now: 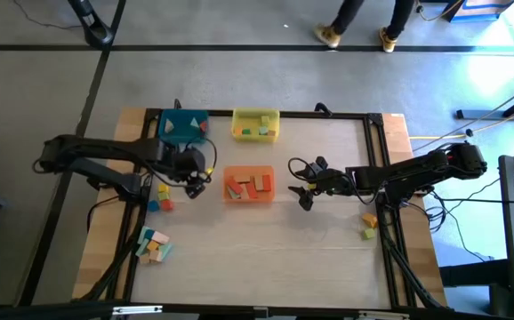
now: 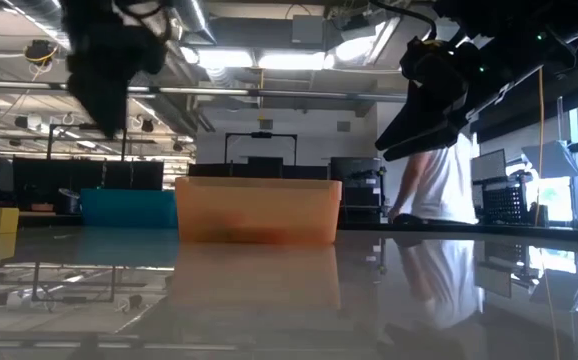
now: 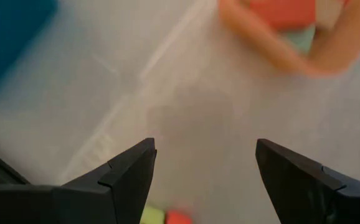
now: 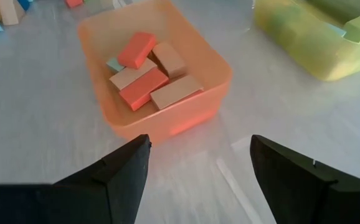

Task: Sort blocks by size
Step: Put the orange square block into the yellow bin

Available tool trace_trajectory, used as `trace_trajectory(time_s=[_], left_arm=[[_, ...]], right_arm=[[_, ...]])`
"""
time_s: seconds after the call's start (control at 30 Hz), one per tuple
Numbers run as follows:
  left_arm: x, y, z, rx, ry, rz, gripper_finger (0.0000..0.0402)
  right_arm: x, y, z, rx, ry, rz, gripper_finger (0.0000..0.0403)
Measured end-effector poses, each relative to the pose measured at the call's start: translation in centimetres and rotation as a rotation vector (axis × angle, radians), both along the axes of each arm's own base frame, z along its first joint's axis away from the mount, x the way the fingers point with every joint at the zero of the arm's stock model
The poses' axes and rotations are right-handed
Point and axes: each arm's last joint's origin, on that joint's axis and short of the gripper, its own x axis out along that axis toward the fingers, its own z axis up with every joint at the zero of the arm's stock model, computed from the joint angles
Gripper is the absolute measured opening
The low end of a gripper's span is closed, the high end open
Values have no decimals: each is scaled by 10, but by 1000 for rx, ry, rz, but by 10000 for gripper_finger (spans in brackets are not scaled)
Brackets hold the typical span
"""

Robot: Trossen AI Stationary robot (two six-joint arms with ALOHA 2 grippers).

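Blocks (image 1: 249, 186) lie sorted in part across three trays, seen from above: red and wood-coloured ones in the orange tray (image 1: 249, 197) at mid-table, green and yellow ones in the yellow tray (image 1: 255, 114) behind it, and a few in the blue tray (image 1: 182, 119) to the left. Loose blocks sit on the table's left side, a small cluster just below the left gripper (image 1: 200, 178) and a pile nearer the front edge; two more lie on the right beside the frame. The left gripper hovers between the blue and orange trays, empty. The right gripper (image 1: 301, 182) hangs just right of the orange tray, fingers spread, holding nothing. A person's legs show beyond the table.

At table height, the orange tray stands in the middle with the blue tray behind it to the left, and a red, green and yellow stack of blocks at the far left edge. Both grippers hang above the surface, and a person in a white shirt stands behind.

The left wrist camera shows its fingers (image 3: 133, 177) wide apart over bare table, a corner of the orange tray ahead.

The right wrist camera shows its fingers (image 4: 127, 171) parted, nothing between them, facing the orange tray with its red and wooden blocks; the yellow tray lies beyond.
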Motion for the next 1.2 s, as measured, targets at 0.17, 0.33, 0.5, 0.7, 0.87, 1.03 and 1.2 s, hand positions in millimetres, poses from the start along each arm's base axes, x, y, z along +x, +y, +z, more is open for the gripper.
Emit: trace_trajectory(time_s=[0.17,0.33,0.5,0.7,0.87,1.03,1.2], left_arm=[[-6,-11,-22,-129,45,61,265],[-18,-24,-46,-190,132,127,265],[-28,-35,-67,-285,196,148,265],[-37,-40,-79,-302,252,164,265],[-39,-40,-85,-301,259,175,265],[-34,-43,-92,-366,188,113,265],[-24,-44,-91,-383,87,37,265]], right_arm=[[0,0,0,1,-1,0,276],[0,0,0,1,-1,-1,276],[0,0,0,2,-2,-1,276],[0,0,0,2,-3,-1,276],[0,0,0,2,-4,-1,276],[0,0,0,2,-4,-1,276],[0,0,0,2,-4,0,276]])
